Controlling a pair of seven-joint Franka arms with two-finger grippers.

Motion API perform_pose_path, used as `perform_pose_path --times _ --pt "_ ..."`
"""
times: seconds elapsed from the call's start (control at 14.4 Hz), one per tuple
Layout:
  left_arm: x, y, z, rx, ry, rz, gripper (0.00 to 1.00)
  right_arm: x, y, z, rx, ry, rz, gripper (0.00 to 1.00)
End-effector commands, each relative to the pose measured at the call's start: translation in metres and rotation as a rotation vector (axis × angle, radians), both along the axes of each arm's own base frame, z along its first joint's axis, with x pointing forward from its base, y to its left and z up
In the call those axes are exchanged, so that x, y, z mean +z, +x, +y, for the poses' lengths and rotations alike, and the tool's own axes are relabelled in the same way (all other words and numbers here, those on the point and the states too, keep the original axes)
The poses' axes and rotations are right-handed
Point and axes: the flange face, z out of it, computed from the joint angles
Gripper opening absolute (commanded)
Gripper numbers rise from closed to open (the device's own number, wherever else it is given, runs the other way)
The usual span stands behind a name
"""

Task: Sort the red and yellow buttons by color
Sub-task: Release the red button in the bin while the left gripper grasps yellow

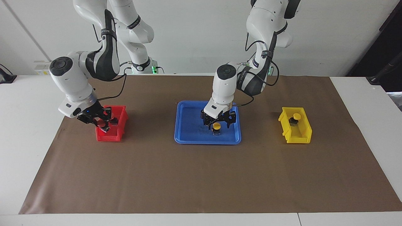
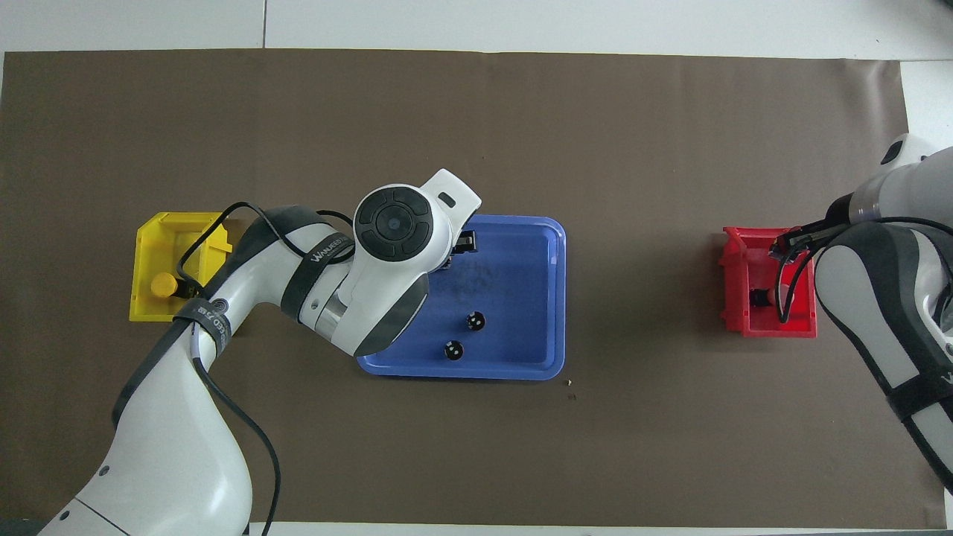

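Two buttons are already sorted and one is in hand, with another about to be gripped. In the facing view, the left gripper (image 1: 217, 122) is down in the shallow blue plastic tray (image 1: 188, 138), its fingers spread to either side of the yellow-capped push-button on a black base (image 1: 216, 128), which stands upright on the tray floor; I judge they are not yet clamped. To do this well, the fingers should meet the black base below the cap, squarely, so the button does not tip. The two small dark cylinders with silvery tops are partly hidden by the gripper in this view. Toward the right arm's end of the table, the right gripper (image 1: 102, 124) hangs over the open red plastic bin (image 1: 106, 136), pinching the red-capped push-button (image 1: 101, 125); it should go lower before letting go, clear of the button already inside. The second yellow button (image 1: 295, 118) lies in the open yellow plastic bin (image 1: 302, 135).

In the overhead view, the left arm's wrist covers the tray's button; the cylinders (image 2: 463, 335) stand apart from it, nearer the robots. The right arm covers only part of the red bin (image 2: 733, 279). The other red button (image 2: 759, 296) shows only as a dark base and part of a red cap inside the bin.
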Motion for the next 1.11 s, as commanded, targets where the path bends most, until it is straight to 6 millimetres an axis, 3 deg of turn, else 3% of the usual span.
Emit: perform_pose_path --times 0.0,0.14,0.42,0.63,0.9,1.04 --pt "-0.006 0.002 -0.001 0.006 0.019 -0.013 0.13 -0.005 -0.017 0.008 0.000 0.029 -0.021 0.22" --pt "-0.014 -0.009 -0.004 -0.008 0.042 0.013 0.03 -0.016 -0.020 0.017 0.000 0.037 -0.045 0.22" --pt "-0.011 -0.011 -0.007 0.010 0.044 0.020 0.01 -0.032 -0.022 0.021 0.006 0.034 -0.083 0.22" --pt "0.030 0.014 0.012 0.044 0.080 0.047 0.01 -0.037 -0.024 0.015 0.005 0.034 -0.076 0.22" --pt "0.106 0.058 0.140 -0.032 0.099 0.080 0.01 -0.047 -0.034 0.014 0.000 0.033 -0.068 0.22" --pt "0.121 0.076 0.208 -0.101 0.105 0.098 0.01 -0.047 -0.035 0.013 0.000 0.033 -0.069 0.25"
